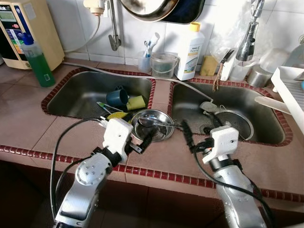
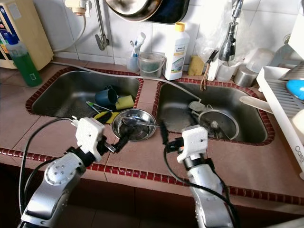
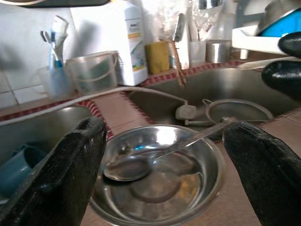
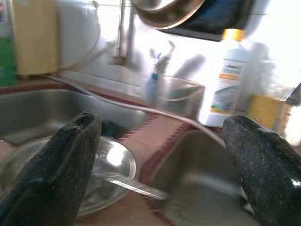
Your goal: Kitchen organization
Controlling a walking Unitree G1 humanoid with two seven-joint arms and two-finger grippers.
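A steel bowl [image 1: 153, 125] with a metal spoon [image 1: 151, 121] lying in it rests on the tiled ridge between the two sinks, at the front. My left gripper [image 1: 141, 141] is open just in front of the bowl; in the left wrist view its fingers [image 3: 80, 160] stand either side of the bowl [image 3: 160, 174], empty. My right gripper [image 1: 190, 137] is open over the counter just right of the bowl, holding nothing. A blue mug [image 1: 117, 97] and a yellow sponge [image 1: 136, 102] lie in the left sink [image 1: 76, 95].
The right sink [image 1: 266, 114] holds a round steel strainer [image 1: 233, 122]. Along the back wall stand a green bottle [image 1: 38, 59], a plastic tub [image 1: 164, 65] and a white bottle [image 1: 190, 51]. A white dish rack [image 1: 289, 90] sits at the far right.
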